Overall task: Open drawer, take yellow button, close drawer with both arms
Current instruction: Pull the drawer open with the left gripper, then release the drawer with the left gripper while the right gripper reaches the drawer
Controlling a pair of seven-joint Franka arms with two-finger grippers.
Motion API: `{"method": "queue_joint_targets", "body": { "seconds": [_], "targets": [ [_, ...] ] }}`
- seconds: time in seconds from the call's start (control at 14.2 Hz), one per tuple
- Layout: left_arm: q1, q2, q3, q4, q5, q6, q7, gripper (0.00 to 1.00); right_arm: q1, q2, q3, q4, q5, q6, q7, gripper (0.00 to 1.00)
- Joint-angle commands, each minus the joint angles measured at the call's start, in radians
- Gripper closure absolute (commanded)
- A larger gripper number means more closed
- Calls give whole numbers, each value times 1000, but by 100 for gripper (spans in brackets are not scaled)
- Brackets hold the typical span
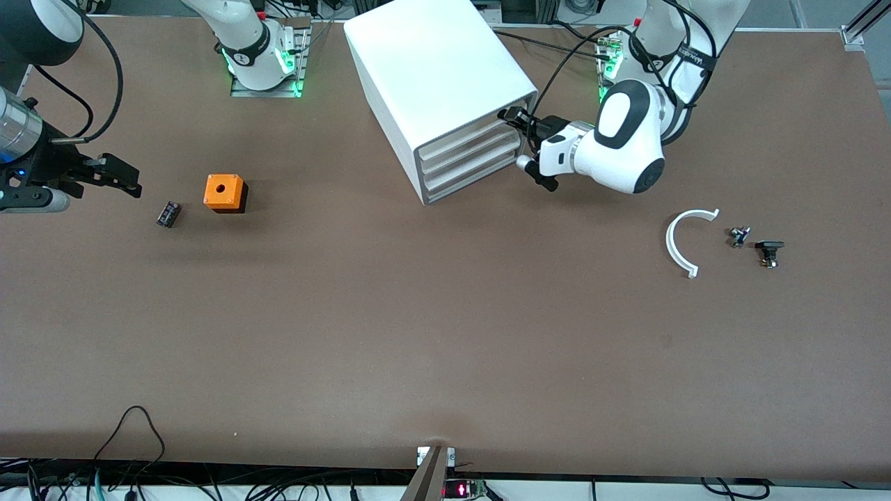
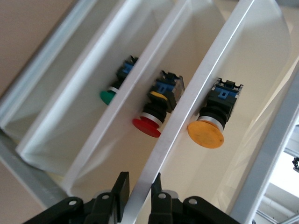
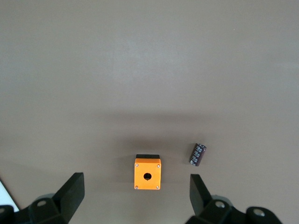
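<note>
The left gripper [image 2: 139, 198] had its fingers [image 2: 120, 191] pinched narrow on the thin front lip of the wide, shallow white plastic drawer [image 2: 196, 88], the uppermost front of the big white grey-rimmed cabinet [image 1: 435, 62], one finger on each face of the lip, apparently so that a straight pull would slide the tray out. The drawer looked barely drawn, if at all. Just past those fingertips, inside that top tray, lay the small push-button with the round orange mushroom cap [image 2: 206, 134] and black-and-blue body; it lay on its side, its long axis running from cap to body, roughly along the drawer's front lip, the cap toward the left gripper's fingers, the body pointing away from them. A red-capped button [image 2: 146, 127] and a green-capped button [image 2: 108, 97] lay the same way in the two lower trays. The right gripper [image 3: 135, 196] waited with fingers spread wide and empty over the brown tabletop [image 1: 445, 334], the orange cube with a hole [image 3: 147, 175] between its fingertips and a small black ribbed block [image 3: 198, 154] just beside one finger.
</note>
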Motion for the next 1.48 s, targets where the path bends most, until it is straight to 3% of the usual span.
{"method": "queue_joint_targets", "body": {
  "seconds": [0.0, 0.35, 0.42, 0.49, 0.77, 1.05, 1.26, 1.4],
  "targets": [
    [21, -11, 91, 11, 8, 51, -14, 100, -1, 9, 0, 22, 3, -5, -1, 0],
    [23, -5, 154, 52, 64, 162, -17, 100, 0, 11, 2, 22, 2, -4, -1, 0],
    [23, -5, 167, 60, 71, 163, -15, 70, 0, 20, 0, 22, 2, -4, -1, 0],
    [23, -6, 179, 60, 71, 163, -12, 1, 3, 25, 2, 22, 3, -4, -3, 0],
    [37, -14, 194, 62, 70, 169, -14, 0, 5, 64, 40, 45, 5, -2, -14, 0],
    [38, -46, 197, 68, 77, 305, -23, 0, 22, 74, 55, 47, 15, -8, -15, 0],
    [58, -92, 311, 83, 78, 359, -17, 0, 89, 74, 60, 50, 15, 3, -15, 0],
    [58, -149, 322, 91, 109, 376, -18, 0, 127, 74, 60, 59, 17, 13, -15, 0]
  ]
}}
